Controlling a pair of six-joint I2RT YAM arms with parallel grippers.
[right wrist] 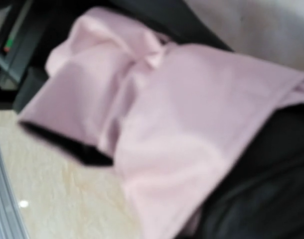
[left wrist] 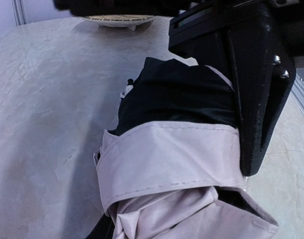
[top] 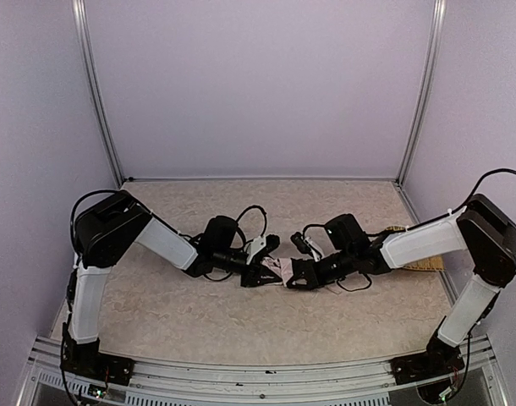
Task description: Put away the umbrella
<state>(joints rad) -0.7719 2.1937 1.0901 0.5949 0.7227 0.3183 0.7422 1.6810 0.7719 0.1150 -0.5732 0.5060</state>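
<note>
1. Pink cloth over black lining, bunched in a loose bundle: the umbrella is at mid-table, low between the two arms. I can't tell whether it rests on the surface.
2. Left gripper grips it. From its wrist, one finger lies flat against the bundle's side, and cloth fills the space where the other would be.
3. Right gripper is pushed in from the opposite end. Its wrist view is a blur of pink and black with no fingers showing, so I can't say whether it holds anything.
4. Done, as I read it: the canopy is collapsed and gathered, with a pink band lying across the black.
5. Left to do, as I read it: the folds look slack and uneven, lining spills out, and I see no strap fastened. It wants tidying and cinching.
6. Mat lies by the right edge, partly under the right arm, well apart from the bundle.
</note>
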